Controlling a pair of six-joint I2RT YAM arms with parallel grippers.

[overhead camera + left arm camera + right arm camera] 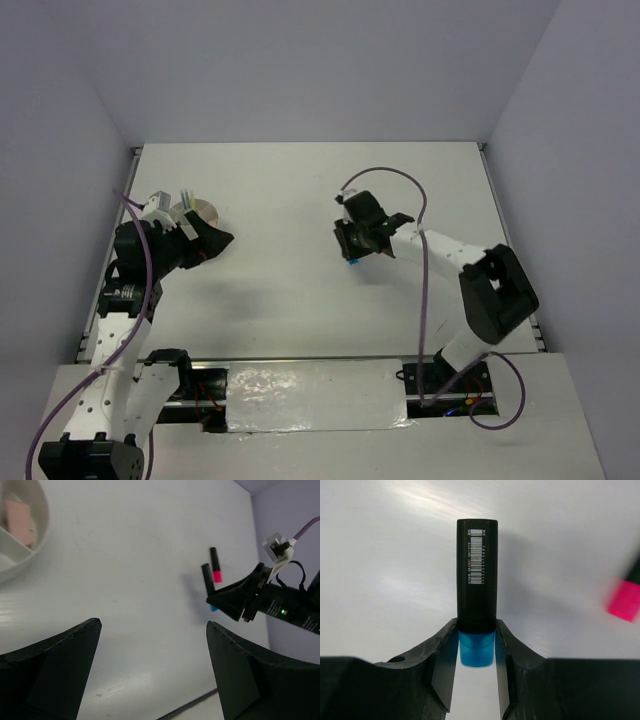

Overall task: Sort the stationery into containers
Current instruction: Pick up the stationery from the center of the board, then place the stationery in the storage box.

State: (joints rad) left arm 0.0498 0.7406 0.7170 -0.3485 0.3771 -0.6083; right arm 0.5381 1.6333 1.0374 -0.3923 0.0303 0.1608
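The left gripper (152, 625) hangs above the white table (125, 555), its two black fingers (55, 650) spread wide with nothing between them. Part of the tub (44, 525) shows at the top left edge, with a pink eraser (20, 519) lying in one compartment beside a divider. Well across the table, the right gripper (212, 600) tips down over a blue highlighter (206, 575), whose black cap and blue end show on either side, and a pink highlighter (215, 566) lies just beside it.

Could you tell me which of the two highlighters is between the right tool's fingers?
The blue highlighter: it sits in the right tool, while the pink highlighter lies free beside it.
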